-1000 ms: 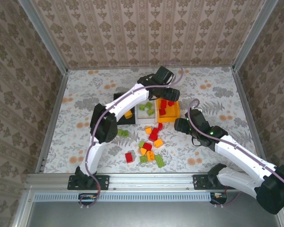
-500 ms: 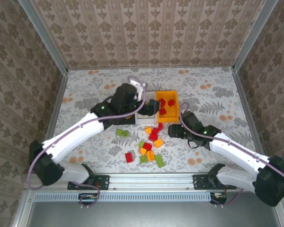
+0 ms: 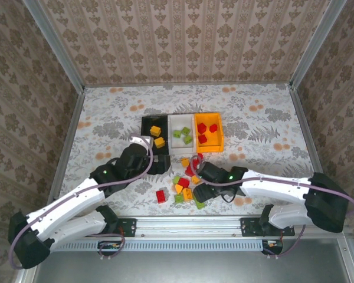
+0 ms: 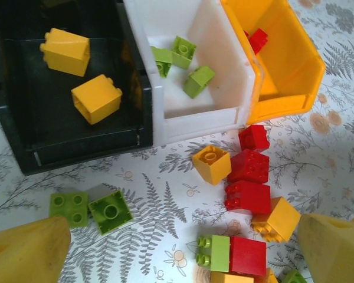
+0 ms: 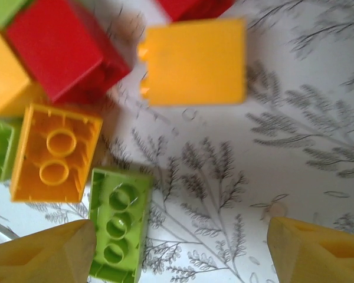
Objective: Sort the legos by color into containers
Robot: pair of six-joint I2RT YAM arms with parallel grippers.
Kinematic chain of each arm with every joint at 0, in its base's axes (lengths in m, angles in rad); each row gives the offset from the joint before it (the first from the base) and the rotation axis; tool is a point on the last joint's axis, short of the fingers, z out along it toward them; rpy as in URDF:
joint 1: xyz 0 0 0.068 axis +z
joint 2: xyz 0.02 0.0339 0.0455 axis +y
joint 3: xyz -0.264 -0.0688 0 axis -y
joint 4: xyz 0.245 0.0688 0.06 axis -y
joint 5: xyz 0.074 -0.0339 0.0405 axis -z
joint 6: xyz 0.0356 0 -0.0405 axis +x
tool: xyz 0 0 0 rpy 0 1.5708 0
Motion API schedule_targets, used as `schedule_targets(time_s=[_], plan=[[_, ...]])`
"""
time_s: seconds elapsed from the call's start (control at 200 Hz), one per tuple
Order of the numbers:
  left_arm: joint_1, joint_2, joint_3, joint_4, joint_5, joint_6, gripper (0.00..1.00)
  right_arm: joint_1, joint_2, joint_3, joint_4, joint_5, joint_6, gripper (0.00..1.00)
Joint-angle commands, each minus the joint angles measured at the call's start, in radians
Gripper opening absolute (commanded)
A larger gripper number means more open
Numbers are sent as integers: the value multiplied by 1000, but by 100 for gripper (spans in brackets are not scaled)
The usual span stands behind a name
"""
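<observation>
Left gripper (image 4: 183, 247) and right gripper (image 5: 180, 253), both spread empty.
We judge the light-green oblong plastic brick (image 5: 118, 224) light, rigid, slick; pinch its long sides.

The tabletop (image 3: 271, 118) is covered in a pale sheet printed with grey fern leaves and small orange flowers, evenly lit with only soft shadows. Three walls (image 3: 189, 41) papered in a beige-and-brown damask pattern enclose it, joined at the back corners by silvery metal posts (image 3: 58, 52). A metal rail (image 3: 189, 223) runs along the near edge.
</observation>
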Motion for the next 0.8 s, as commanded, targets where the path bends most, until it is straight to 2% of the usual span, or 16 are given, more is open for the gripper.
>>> schedule_targets(time_s=[0.0,0.355,0.525,0.7,0.795], plan=[[3,-50,-11,-52,-66,-32,100,60,51,53,-76,76,-31,78],[23,-75,-24,-71,-82,-42,100,180,194,109,-52,97,-43,76],[29,-73,-30,-71,-77,-46,100,190,268,114,-83,148,-15,73],[33,-71,-24,-82,-77,-43,100,182,299,107,-102,181,11,62],[36,-72,-23,-84,-77,-42,100,147,292,80,-88,179,26,50]])
